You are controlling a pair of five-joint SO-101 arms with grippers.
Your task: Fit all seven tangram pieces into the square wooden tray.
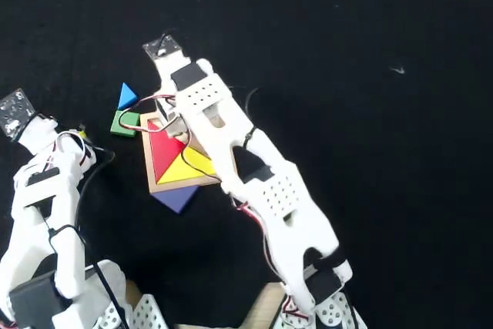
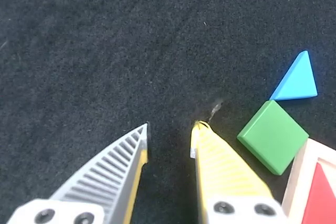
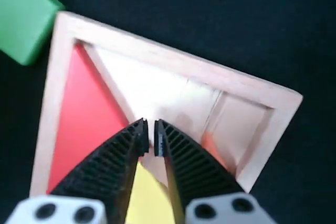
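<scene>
**High view: loose pieces lie nearer the left arm**

High view: five pieces counted. One red triangle [image 1: 162,156] and one yellow triangle [image 1: 192,166] sit in the tray [image 1: 150,171]. One green square [image 1: 124,122] lies just beside the tray's 10 o'clock corner, one blue triangle [image 1: 126,96] at the square's 12 o'clock, and one purple piece [image 1: 176,198] at the tray's 6 o'clock edge. The green square is at about 2 o'clock from the left gripper [image 1: 82,139], the nearer one.

Left wrist view: the gripper is released and empty over bare bench [image 2: 79,51]. The square has no long axis and lies corner-on, so the wrist likely needs a turn.

Right wrist view: the right gripper [image 3: 149,125] is clenched on nothing, over the tray's bare floor.
</scene>
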